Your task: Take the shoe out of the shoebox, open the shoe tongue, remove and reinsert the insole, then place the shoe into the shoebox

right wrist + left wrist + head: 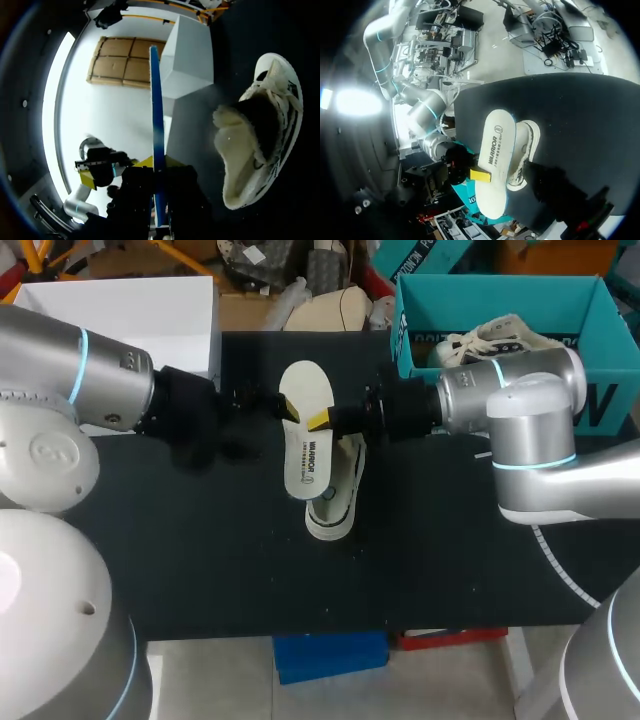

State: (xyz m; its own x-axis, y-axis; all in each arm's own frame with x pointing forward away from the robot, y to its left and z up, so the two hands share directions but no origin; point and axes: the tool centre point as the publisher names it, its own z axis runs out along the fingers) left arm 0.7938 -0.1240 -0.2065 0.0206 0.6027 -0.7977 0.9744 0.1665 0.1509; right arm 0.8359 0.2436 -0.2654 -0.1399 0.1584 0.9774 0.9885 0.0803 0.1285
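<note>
Insole (pixel 305 435), clamped between the right end effector's (pixel 319 421) closed fingers, should be lowered toe-first into the shoe (pixel 335 505) beneath, kept aligned.

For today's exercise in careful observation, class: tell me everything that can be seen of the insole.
The insole is thin, flat and foot-shaped, white with dark print on the face shown, blue along its edge. It is out of the shoe, held over it above the black table. The right gripper is shut on one long side, a yellow-tipped finger on each face. Whether it touches the shoe cannot be told.
</note>
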